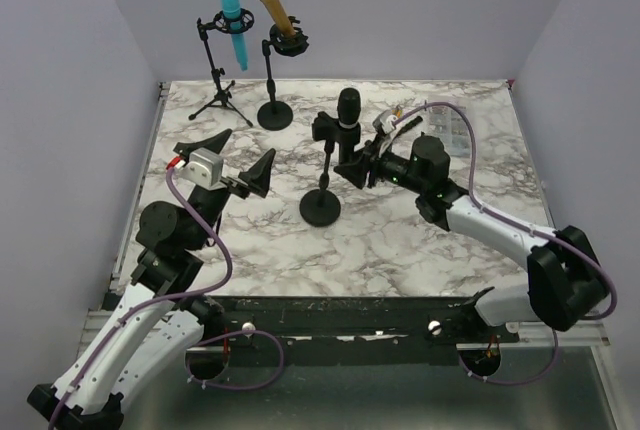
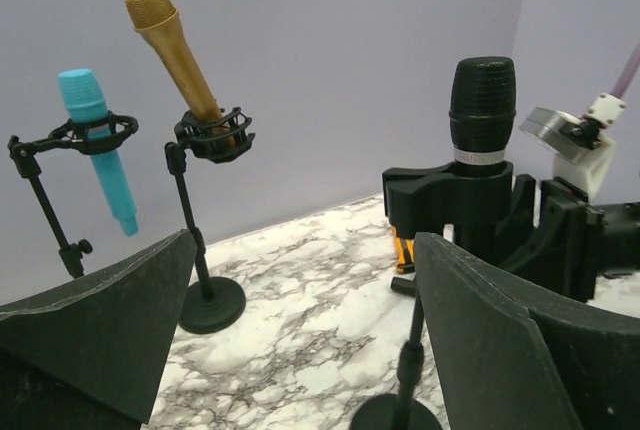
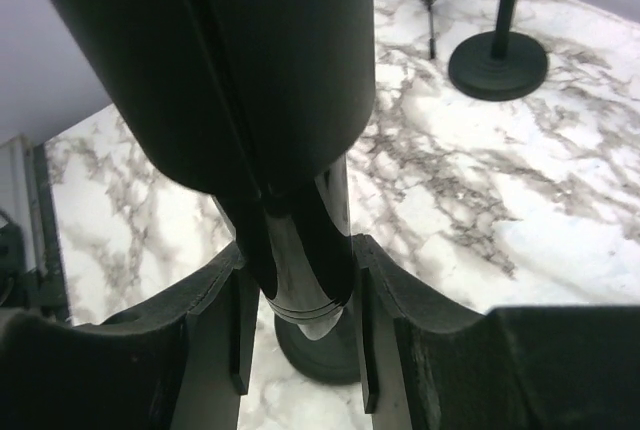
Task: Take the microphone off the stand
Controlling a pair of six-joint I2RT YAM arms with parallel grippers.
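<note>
Well, the right pincer (image 3: 303, 350) has one finger on each side of the bottom end of the black microphone (image 3: 300, 250). The fingers sit very close to it, but I cannot tell if they are squeezing it or are just next to it. The microphone stands upright in the clip (image 2: 450, 195) at the top of its stand (image 1: 320, 208), just above the pincer, so it is not out yet.

What could go wrong? The clip looks like it hugs the microphone tight. If the right pincer pulls with a weak hold, the smooth round body may slide through the fingers. If it pulls to the side and not along the microphone, the whole stand may tip over. Its round foot (small and light, I think) only rests on the surface (image 1: 400, 250) below the pincer. The left pincer (image 1: 236, 157) has its fingers wide apart and holds nothing. It is off to one side of the stand, so nothing keeps the stand down.
</note>
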